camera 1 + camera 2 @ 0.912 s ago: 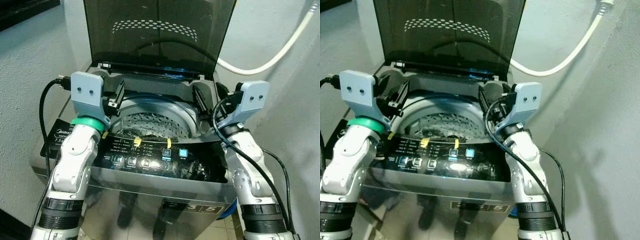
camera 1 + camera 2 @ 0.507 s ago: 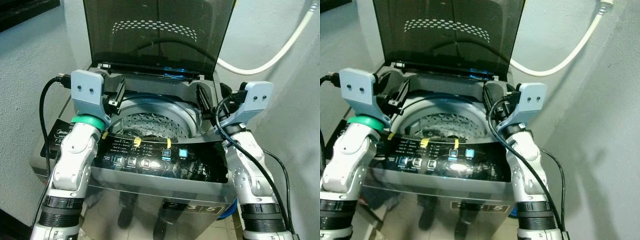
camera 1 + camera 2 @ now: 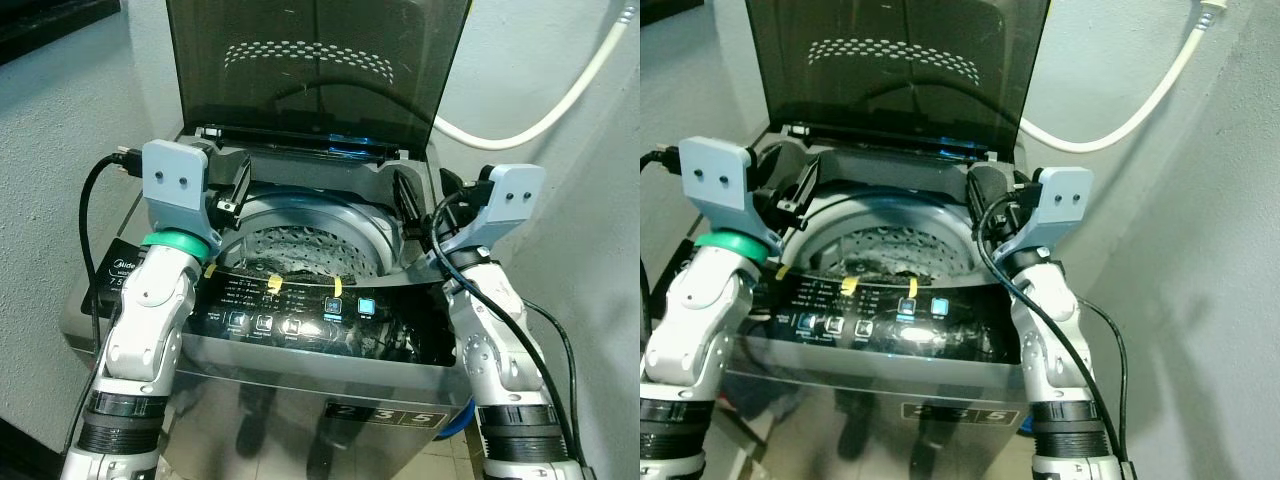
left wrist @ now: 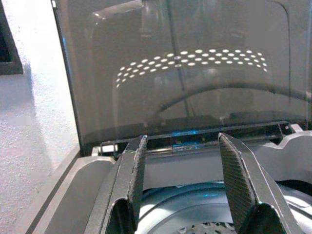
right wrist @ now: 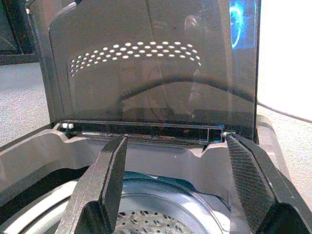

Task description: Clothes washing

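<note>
Washer (image 3: 300, 330) lid (image 3: 310, 60) stood up at 12 o'clock, left gripper (image 4: 183, 187) and right gripper (image 5: 175, 185) fingers apart above drum (image 3: 300, 245) at 9 and 3 o'clock

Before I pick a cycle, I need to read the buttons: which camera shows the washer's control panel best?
The left eye view: the control panel lies mostly between both arms, its two lit buttons clear. The right eye view shows it too, the left arm crowding its left end. Both wrist views look over it at the raised lid.

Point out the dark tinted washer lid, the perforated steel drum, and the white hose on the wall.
Dark tinted washer lid (image 3: 310, 70), left eye view, middle of the raised panel.
Perforated steel drum (image 3: 300, 250), left eye view, holed inner wall.
White hose (image 3: 560, 100), left eye view, mid-curve.
</note>
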Motion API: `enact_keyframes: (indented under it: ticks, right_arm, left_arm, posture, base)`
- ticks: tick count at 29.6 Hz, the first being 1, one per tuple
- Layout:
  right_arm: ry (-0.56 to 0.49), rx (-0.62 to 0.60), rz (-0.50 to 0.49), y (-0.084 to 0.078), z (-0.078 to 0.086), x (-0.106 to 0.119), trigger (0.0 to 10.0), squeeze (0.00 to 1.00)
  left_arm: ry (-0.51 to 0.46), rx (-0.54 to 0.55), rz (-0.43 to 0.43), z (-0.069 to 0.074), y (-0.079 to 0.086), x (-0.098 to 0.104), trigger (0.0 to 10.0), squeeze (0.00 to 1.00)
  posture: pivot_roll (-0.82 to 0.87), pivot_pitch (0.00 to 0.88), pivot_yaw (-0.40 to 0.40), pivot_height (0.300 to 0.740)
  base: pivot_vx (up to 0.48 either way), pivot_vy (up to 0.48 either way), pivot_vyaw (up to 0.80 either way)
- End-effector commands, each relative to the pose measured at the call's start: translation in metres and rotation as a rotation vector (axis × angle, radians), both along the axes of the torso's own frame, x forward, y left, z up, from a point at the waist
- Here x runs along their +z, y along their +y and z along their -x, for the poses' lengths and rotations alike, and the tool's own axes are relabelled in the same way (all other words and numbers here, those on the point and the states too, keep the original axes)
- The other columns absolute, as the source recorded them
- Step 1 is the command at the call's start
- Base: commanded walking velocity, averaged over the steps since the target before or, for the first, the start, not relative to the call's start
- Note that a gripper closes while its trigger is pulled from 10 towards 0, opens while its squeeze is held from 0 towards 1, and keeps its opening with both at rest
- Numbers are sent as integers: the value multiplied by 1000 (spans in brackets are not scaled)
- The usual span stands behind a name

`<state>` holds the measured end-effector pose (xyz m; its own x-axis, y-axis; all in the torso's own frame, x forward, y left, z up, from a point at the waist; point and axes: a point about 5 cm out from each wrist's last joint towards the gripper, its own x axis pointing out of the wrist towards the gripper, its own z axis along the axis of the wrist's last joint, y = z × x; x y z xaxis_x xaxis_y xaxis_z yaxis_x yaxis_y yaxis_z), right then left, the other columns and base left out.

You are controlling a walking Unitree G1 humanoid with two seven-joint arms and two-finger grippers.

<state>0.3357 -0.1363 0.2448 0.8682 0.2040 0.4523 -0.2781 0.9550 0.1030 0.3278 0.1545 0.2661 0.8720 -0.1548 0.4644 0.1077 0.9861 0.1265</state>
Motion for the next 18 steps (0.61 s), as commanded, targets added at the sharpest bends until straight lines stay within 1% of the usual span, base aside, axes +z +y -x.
enact_keyframes:
  ticks: [1, 18]
  right_arm:
    - [-7, 2, -1, 0, 0, 0, 10000, 0]
    - [-3, -13, 3, -1, 4, -2, 10000, 0]
  left_arm:
    - [6, 4, -2, -1, 1, -2, 10000, 0]
    - [12, -7, -4, -1, -2, -3, 10000, 0]
  posture:
    - [37, 0, 12, 740]
    - [29, 0, 21, 740]
  base:
    - [0, 0, 0]
    - [0, 0, 0]
